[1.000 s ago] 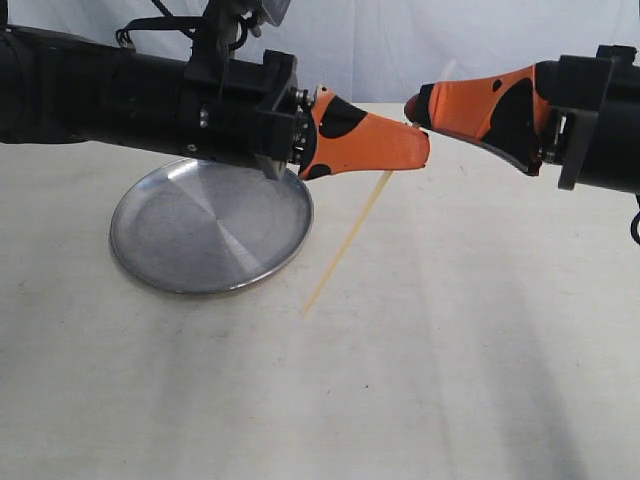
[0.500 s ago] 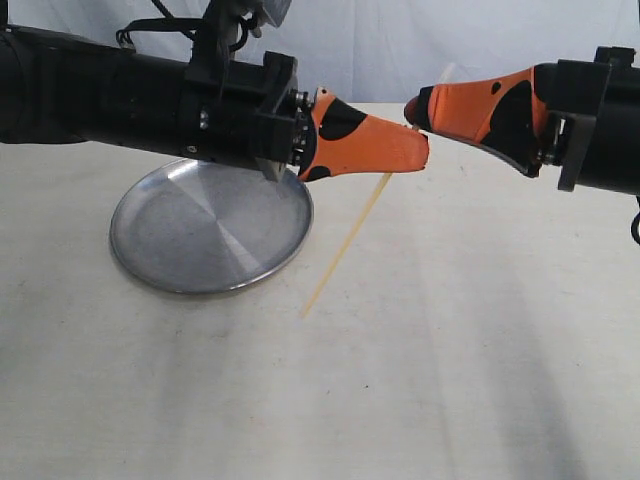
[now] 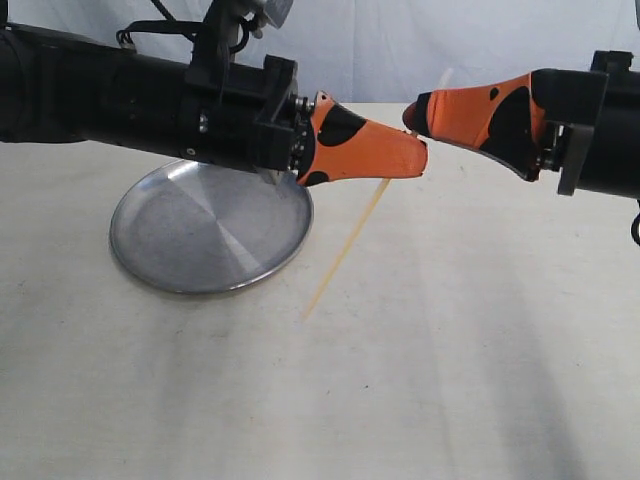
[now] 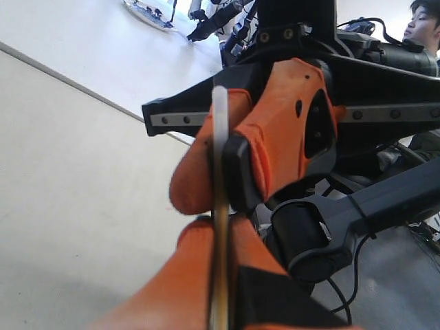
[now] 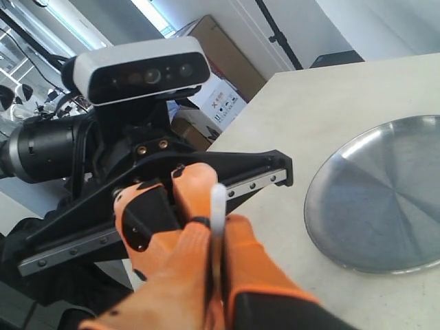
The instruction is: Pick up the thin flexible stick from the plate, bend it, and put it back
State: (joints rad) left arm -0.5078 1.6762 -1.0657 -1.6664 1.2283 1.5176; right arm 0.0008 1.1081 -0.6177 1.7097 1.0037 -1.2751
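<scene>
1. Stick position: the thin flexible stick (image 3: 345, 250), pale and spaghetti-like, is off the plate (image 3: 200, 240) and held in the air. It slants from where the two arms meet down toward the counter (image 3: 450, 360), just beside the plate's right edge. It looks straight, with no kink visible.
2. Left end effector (image 3: 420, 158): its orange fingers are closed flat together with the stick pinched between them. The left wrist view shows the strand running out from between the pads.
3. Right end effector (image 3: 410, 112): its orange fingers are also pressed together around the stick, a little higher up the strand. The tips of the two end effectors nearly touch. A short pale end seems to poke out above this grip, though it is faint.
4. Reason for the hold: two pinches close together give each arm a lever. Turning or shifting one against the other would likely bend the short span between them.
5. Plate: round, silver and shallow, it sits on the counter under the left arm, probably kept near so the stick can go back with a short move.
6. Progress, as a judgement: the pick-up looks done, while the bend and the return are not yet done.
</scene>
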